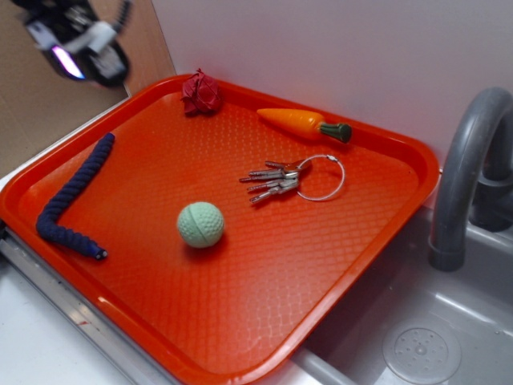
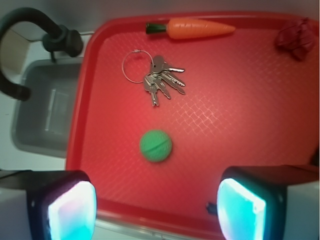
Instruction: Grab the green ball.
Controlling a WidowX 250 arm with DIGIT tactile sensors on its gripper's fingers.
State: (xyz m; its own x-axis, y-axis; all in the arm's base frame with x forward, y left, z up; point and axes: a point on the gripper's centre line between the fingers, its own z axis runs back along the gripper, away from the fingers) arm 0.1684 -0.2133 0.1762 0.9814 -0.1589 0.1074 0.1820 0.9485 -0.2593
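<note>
Here the gripper point(image 2: 155, 210) hangs high above the near edge of the orange tray point(image 1: 377, 241), its two glowing fingers point(image 2: 70, 212) spread wide with nothing between them — released, touching no object. In the wrist view the green ball point(image 2: 156, 145) lies just ahead of the gap between the fingers, roughly centred between them and resting on the tray's textured floor, clear of everything else. Farther ahead of the ball sits a bunch of keys point(image 2: 162, 82) on a wire ring, and beyond that, along the tray's far rim, a toy carrot point(image 2: 192, 28). A dark red crumpled cloth lump point(image 2: 296, 37) lies far ahead of the right-hand finger, in the tray's corner. In the exterior view a dark blue rope point(image 1: 74, 196) curves along one side of the tray — beside the tray stands a grey sink point(image 1: 417, 337) with a curved faucet point(image 1: 465, 172).
</note>
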